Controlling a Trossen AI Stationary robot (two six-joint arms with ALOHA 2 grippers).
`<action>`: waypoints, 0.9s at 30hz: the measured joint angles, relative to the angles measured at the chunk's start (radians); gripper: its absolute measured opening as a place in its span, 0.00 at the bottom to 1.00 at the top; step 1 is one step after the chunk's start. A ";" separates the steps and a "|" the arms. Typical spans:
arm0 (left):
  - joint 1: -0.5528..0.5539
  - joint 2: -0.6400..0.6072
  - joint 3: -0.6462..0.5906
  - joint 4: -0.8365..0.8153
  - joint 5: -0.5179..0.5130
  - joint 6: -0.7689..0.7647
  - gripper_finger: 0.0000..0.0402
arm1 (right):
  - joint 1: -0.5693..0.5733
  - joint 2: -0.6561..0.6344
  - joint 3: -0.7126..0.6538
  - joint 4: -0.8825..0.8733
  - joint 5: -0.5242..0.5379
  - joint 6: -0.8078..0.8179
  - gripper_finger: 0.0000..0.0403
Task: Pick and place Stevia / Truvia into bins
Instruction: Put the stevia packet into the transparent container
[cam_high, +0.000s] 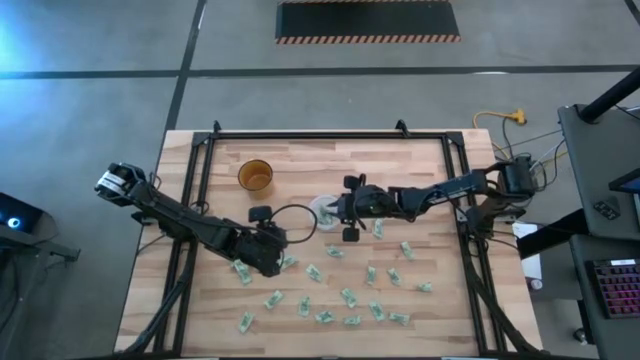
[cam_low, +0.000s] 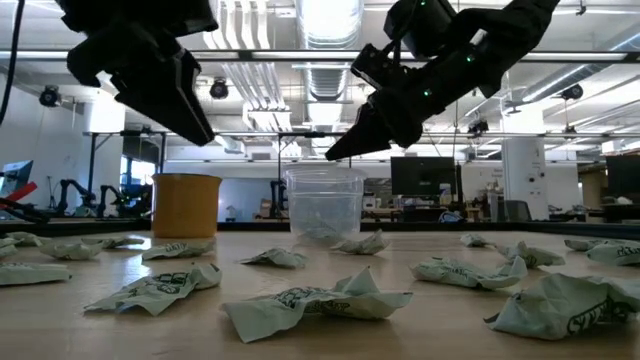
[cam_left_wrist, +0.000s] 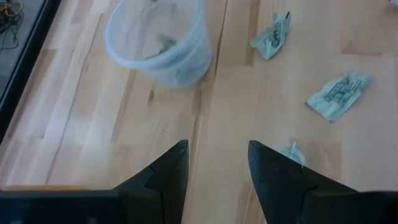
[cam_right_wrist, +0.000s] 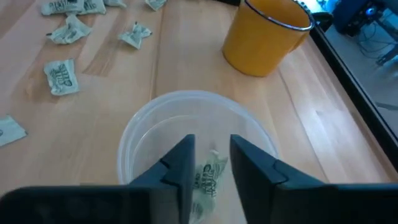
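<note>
The bin, a translucent whitish cup (cam_high: 322, 208), stands upright near the table's middle. My right gripper (cam_right_wrist: 211, 149) hovers open just above the cup's rim (cam_right_wrist: 143, 124) (cam_low: 323, 205). One pale green sachet (cam_right_wrist: 208, 177) shows down inside the cup, between the fingers and apart from them. My left gripper (cam_left_wrist: 217, 155) is open over bare wood near the table's middle-left (cam_high: 272, 252), above the table and holding nothing. A sachet (cam_left_wrist: 292, 152) lies beside one of its fingers. Many crumpled Stevia sachets (cam_high: 345, 297) lie scattered over the near half of the table (cam_low: 310, 305).
An amber-brown cup (cam_high: 255, 175) (cam_right_wrist: 264, 34) stands upright to the far left of the translucent cup. Black frame rails (cam_high: 190, 200) run along the table's left, right and far edges. Bare wood lies on the far half of the table.
</note>
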 joint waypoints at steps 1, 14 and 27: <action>0.000 0.000 -0.004 0.001 0.000 0.000 0.37 | 0.000 -0.007 0.000 -0.002 0.000 -0.005 0.26; -0.012 0.037 -0.136 0.228 0.205 -0.075 0.37 | 0.075 -0.229 -0.019 -0.295 -0.046 -0.063 0.38; -0.012 0.103 -0.165 0.275 0.246 -0.207 0.37 | 0.158 -0.485 -0.121 -0.416 -0.063 -0.007 0.33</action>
